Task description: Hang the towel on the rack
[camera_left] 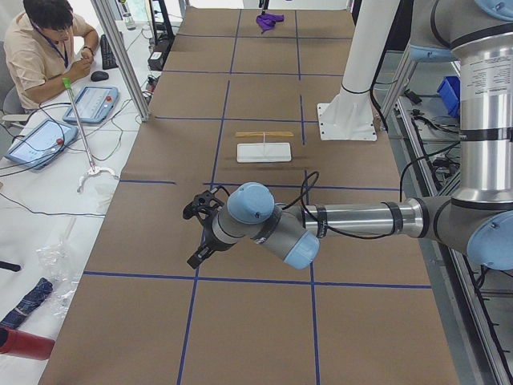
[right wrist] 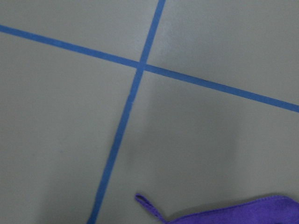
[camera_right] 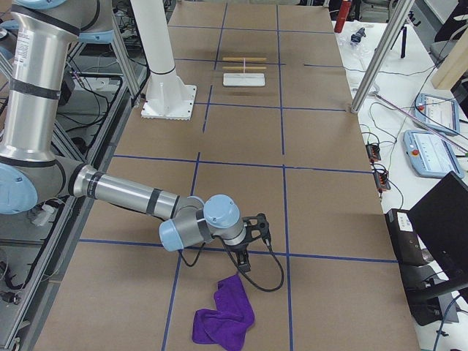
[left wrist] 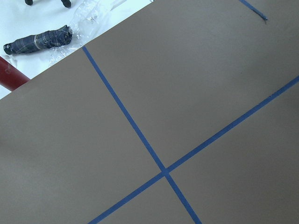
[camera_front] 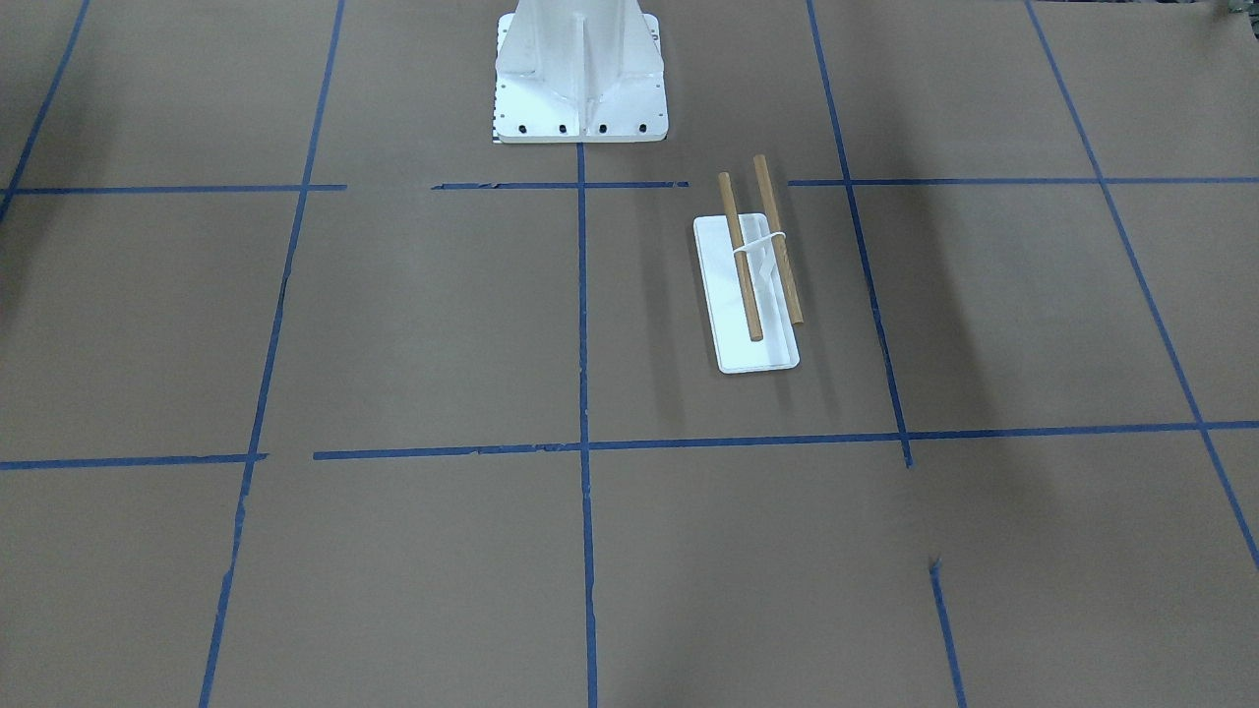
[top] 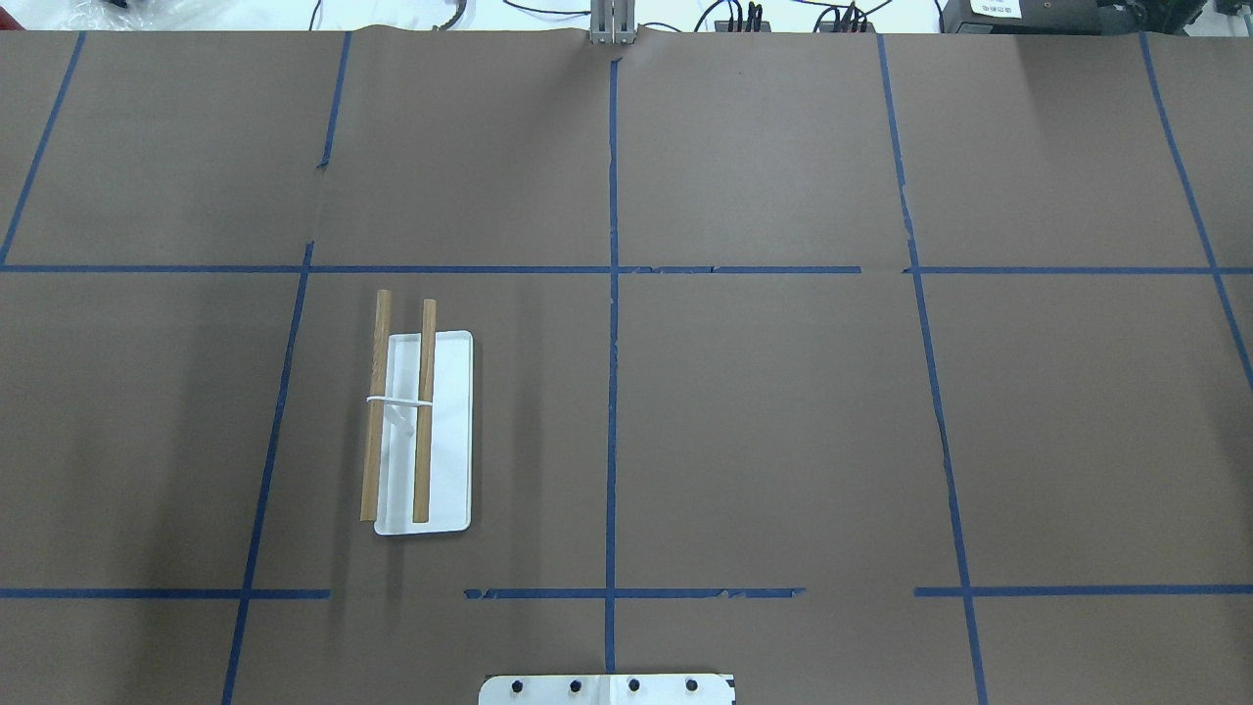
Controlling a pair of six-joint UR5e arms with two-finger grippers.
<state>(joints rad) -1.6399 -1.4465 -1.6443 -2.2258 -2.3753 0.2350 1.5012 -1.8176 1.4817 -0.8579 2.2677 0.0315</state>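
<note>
- right gripper [camera_right: 247, 252]: seen only in the side view, so I can't tell whether the fingers are released or clenched; nothing visibly in them
- towel [camera_right: 223, 318]: purple, crumpled on the table just past those fingers, toward the table's right end. It is not touching them, and only its hem and a small loop show at the bottom edge of the right wrist view.
- no clear long axis (it's a heap), so my call is a top-down pinch
- the arm's own cable [camera_right: 272, 281] loops down near the towel and could snag
- left gripper [camera_left: 199, 250]: finger state also can't be told; well apart from the towel, over bare paper at the opposite end
- rack [top: 426, 431]: far from the right fingers, on the robot's left half; rods [top: 424, 411] bare, running straight away from the robot's base
- pedestal [camera_right: 170, 102] stands beside the carry path, not on it
</note>
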